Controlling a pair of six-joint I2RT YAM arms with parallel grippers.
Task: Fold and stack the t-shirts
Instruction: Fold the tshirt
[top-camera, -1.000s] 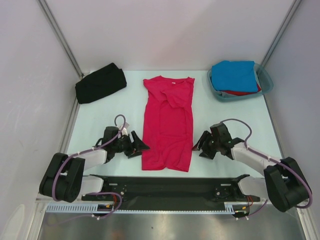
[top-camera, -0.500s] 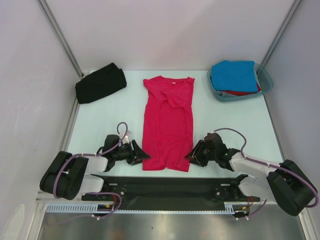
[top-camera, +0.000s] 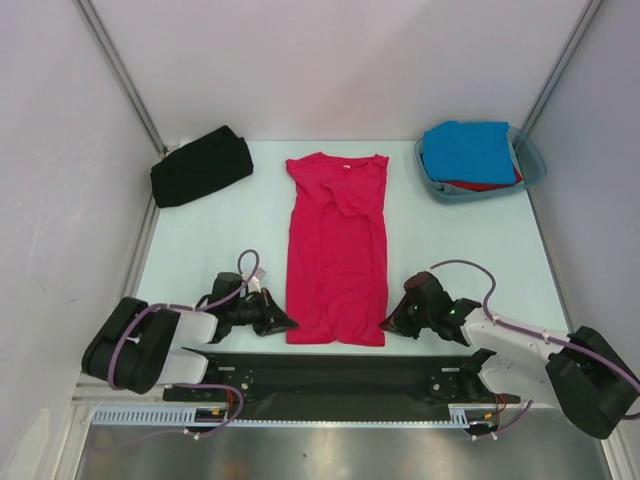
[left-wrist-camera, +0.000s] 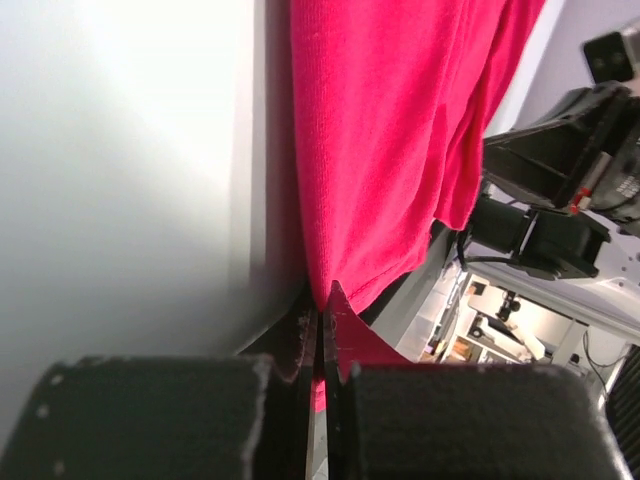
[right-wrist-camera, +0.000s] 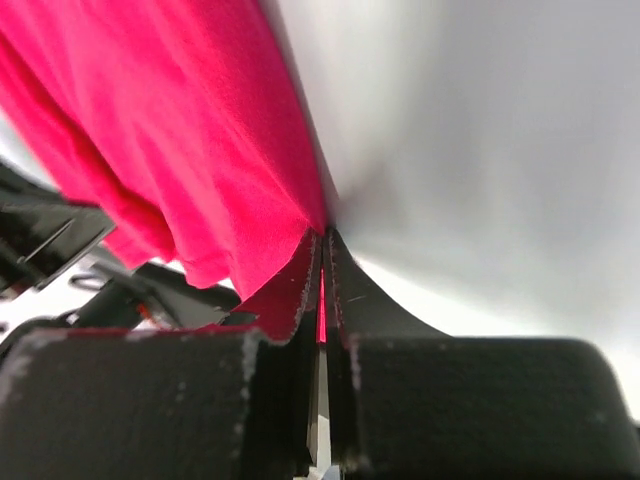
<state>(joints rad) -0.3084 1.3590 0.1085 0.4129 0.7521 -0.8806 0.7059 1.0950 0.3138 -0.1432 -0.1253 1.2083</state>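
A crimson-pink t-shirt (top-camera: 336, 245) lies lengthways on the table, sleeves folded in, neck at the far end. My left gripper (top-camera: 287, 325) is shut on its near left hem corner. In the left wrist view the pink cloth (left-wrist-camera: 390, 150) runs down into the closed left gripper (left-wrist-camera: 322, 300). My right gripper (top-camera: 388, 325) is shut on the near right hem corner; the right wrist view shows pink cloth (right-wrist-camera: 170, 130) pinched in the right gripper (right-wrist-camera: 322, 245). A folded black t-shirt (top-camera: 200, 166) sits at the far left. A bright blue t-shirt (top-camera: 467, 150) lies on a red one (top-camera: 480, 186) in the tub.
A translucent teal plastic tub (top-camera: 532, 165) stands at the far right corner. White walls with metal posts close in the table on three sides. The black base rail (top-camera: 330, 375) runs along the near edge between the two arm bases.
Both grippers moved toward the near edge to the shirt's near hem corners and went from open to shut on the cloth. The shirt's hem has shifted only slightly.
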